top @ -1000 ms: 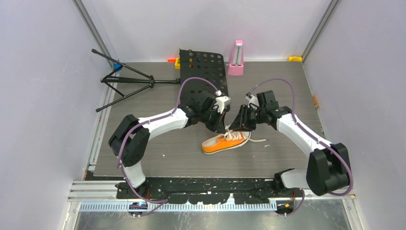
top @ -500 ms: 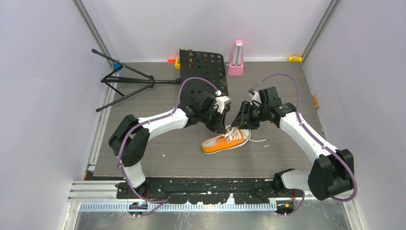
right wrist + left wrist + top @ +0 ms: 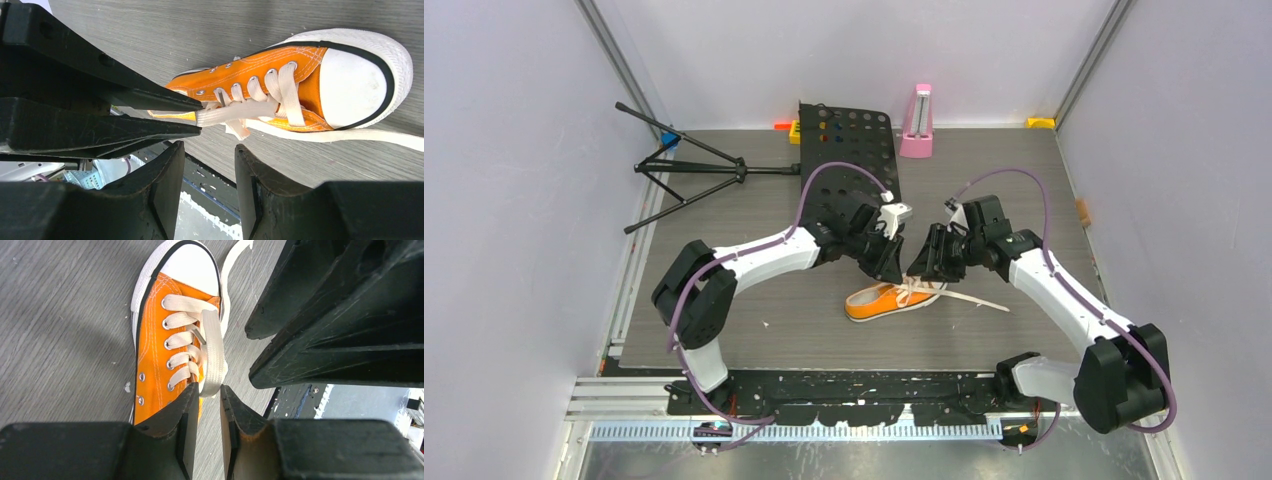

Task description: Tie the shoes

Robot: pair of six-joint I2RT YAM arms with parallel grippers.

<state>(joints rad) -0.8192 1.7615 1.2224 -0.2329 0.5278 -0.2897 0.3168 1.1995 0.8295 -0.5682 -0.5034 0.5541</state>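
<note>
The orange shoe lies on its sole mid-table, white toe cap pointing right. My left gripper hovers just behind its laced top, jaws parted by a narrow gap. A flat white lace runs from the eyelets up between the fingertips of that left gripper. The right wrist view shows the same lace stretched to the left gripper. My right gripper faces it from the right, open and empty, and fills the upper right of the left wrist view. A loose lace end trails right of the toe.
A black tripod lies at the back left. A black perforated plate and a pink metronome stand at the back. Small yellow blocks sit along the back edge. Walls close both sides.
The left jaws have parted from shut. The right gripper has opened wider. The loose lace end now stretches farther right across the table.
</note>
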